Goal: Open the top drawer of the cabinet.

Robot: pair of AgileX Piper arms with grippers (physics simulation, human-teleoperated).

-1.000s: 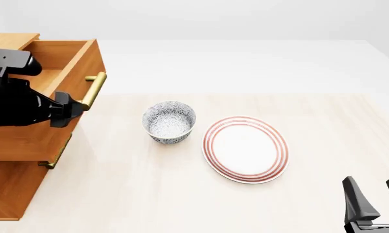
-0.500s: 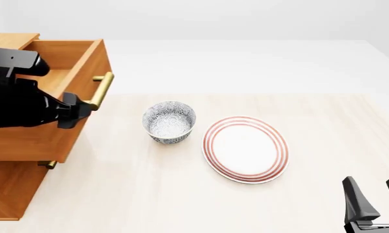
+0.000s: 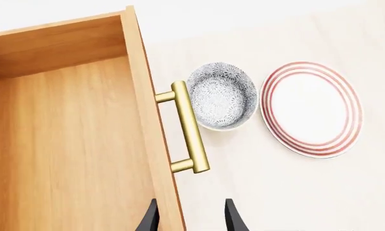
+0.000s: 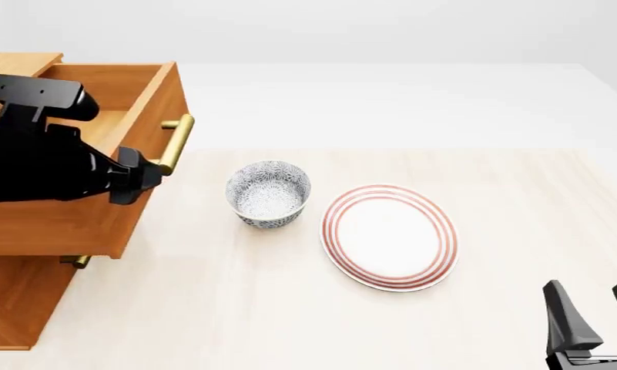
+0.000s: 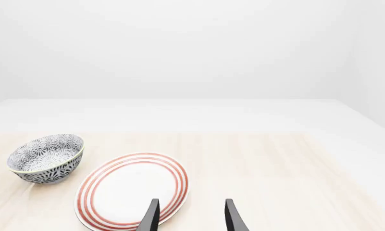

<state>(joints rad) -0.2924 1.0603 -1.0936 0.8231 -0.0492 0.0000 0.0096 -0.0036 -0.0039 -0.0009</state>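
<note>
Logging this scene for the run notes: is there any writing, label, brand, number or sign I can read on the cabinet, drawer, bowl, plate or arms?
None: no text, number or sign shows in any view.
The top drawer, its brass handle and the cabinet are plain.
The bowl carries only a speckled pattern, the plate only red rings.
The left gripper and right gripper are unmarked black.

Two black arms, one reaching out, one low

The left tool [image 4: 144,179] points forward with its fingers apart; it seems to hold nothing. The right tool [image 4: 593,312] stands upright, fingers apart and empty.
</note>
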